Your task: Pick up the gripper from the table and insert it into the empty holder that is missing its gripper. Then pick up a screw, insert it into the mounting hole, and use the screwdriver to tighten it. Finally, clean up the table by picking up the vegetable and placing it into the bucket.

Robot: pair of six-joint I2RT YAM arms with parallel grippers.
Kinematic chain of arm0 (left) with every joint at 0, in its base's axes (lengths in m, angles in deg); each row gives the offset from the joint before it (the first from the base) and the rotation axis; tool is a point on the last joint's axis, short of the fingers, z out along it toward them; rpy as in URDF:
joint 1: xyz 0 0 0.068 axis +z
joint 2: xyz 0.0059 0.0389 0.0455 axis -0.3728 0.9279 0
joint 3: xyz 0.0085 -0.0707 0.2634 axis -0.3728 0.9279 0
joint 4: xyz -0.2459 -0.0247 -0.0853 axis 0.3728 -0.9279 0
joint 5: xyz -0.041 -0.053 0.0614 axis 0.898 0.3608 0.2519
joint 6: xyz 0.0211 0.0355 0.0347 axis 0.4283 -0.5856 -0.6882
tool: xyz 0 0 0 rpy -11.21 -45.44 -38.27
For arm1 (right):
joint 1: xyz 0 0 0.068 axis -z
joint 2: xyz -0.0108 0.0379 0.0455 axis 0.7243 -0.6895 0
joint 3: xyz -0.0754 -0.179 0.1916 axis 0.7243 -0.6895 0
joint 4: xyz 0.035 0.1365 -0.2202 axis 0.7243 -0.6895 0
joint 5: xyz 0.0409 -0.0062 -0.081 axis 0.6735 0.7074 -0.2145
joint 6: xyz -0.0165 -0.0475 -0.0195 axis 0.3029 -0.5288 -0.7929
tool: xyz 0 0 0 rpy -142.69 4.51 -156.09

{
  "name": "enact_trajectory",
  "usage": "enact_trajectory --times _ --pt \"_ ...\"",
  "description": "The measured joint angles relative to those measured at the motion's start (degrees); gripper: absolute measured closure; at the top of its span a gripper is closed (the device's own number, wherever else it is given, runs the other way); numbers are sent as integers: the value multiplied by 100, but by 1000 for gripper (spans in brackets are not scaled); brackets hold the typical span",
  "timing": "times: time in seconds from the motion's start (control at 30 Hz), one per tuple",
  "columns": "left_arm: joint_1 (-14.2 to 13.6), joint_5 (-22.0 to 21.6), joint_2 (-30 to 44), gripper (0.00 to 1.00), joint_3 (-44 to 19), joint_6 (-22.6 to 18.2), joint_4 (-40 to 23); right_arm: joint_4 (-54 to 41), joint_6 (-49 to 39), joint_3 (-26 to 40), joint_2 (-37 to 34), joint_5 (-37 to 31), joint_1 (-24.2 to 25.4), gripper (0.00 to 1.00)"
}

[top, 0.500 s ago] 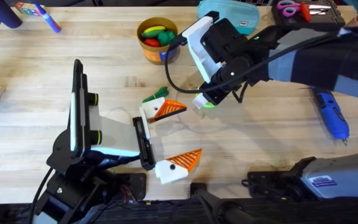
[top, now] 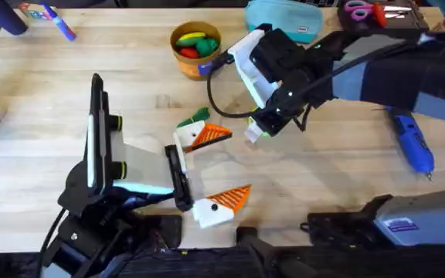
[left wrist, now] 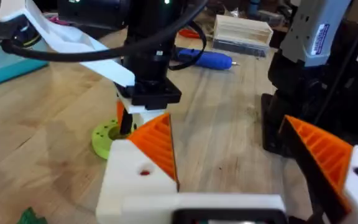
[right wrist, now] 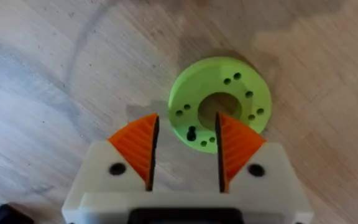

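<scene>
Two fingers of your R gripper (right wrist: 185, 154) open over green screw disc (right wrist: 220, 102), beside the bucket (top: 195, 49); screw-pick step: drop, pinch one. L gripper (top: 221, 171) open.

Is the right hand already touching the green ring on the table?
Cannot tell. In the right wrist view the right hand brackets the green ring's near edge, fingers open, but contact or gap is not plain.
</scene>
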Motion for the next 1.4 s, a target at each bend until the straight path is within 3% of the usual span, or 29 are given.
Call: enact_trajectory --times 0.3,0.93,1.4 --pt "0 -2 0 11 0 0 0 145 0 46 0 -4 0 519" --pt "0 -1 0 11 0 0 0 -834 -7 448 0 -4 0 519" --pt "0 0 0 11 0 0 0 -648 -7 437 0 -4 0 519"
